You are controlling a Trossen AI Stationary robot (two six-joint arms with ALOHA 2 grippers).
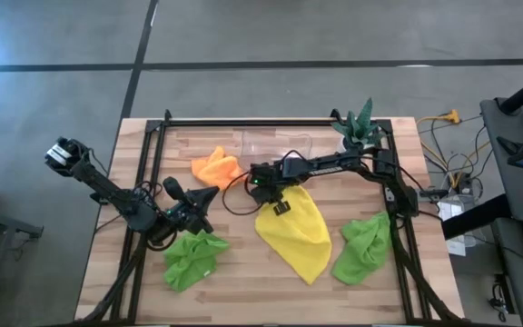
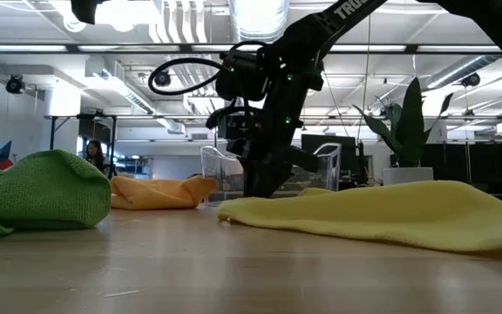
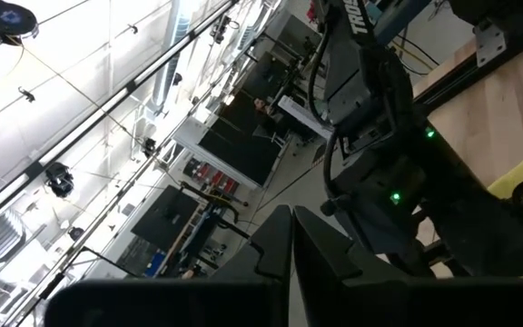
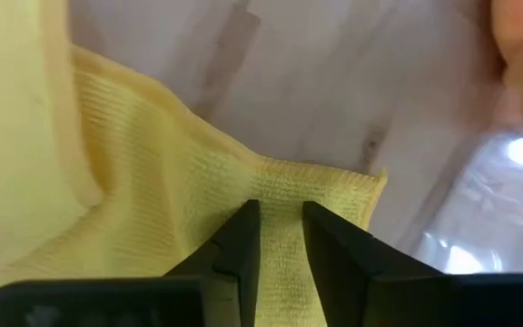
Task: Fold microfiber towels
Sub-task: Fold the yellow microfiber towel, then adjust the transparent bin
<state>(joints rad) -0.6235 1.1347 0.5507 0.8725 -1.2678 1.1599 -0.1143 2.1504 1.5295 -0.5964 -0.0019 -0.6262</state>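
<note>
From overhead, I see my right gripper (image 1: 281, 207) reaching toward the middle of the tabletop (image 1: 243, 282), its jaws down on the far corner of the yellow towel (image 1: 296, 232), which spreads away from them toward the near edge. Just beyond those jaws on the left-arm side lies the crumpled orange towel (image 1: 216, 167), and a clear plastic container (image 1: 276, 145) sits past them toward the far edge. My left gripper (image 1: 198, 197) hangs beside the right one, above the bunched lime green towel (image 1: 193, 257); a second lime green towel (image 1: 363, 247) lies heaped on the right-arm side of the yellow one, near the right arm's base. A spiky green plant (image 1: 358, 123) stands at the far right corner.

At table height, the right gripper (image 2: 260, 187) comes down onto the yellow towel's (image 2: 373, 214) raised edge, with the orange towel (image 2: 155, 192) behind and one green towel (image 2: 37, 196) bulking up close to the camera.

Through the left wrist camera, my left gripper's (image 3: 291, 245) jaws are pressed together with nothing between them, pointing at the right arm and the room beyond.

Through the right wrist camera, the right gripper's (image 4: 280, 245) jaws stand a narrow gap apart over the yellow towel's (image 4: 152, 191) hemmed corner; I cannot tell whether they are pinching the cloth.
</note>
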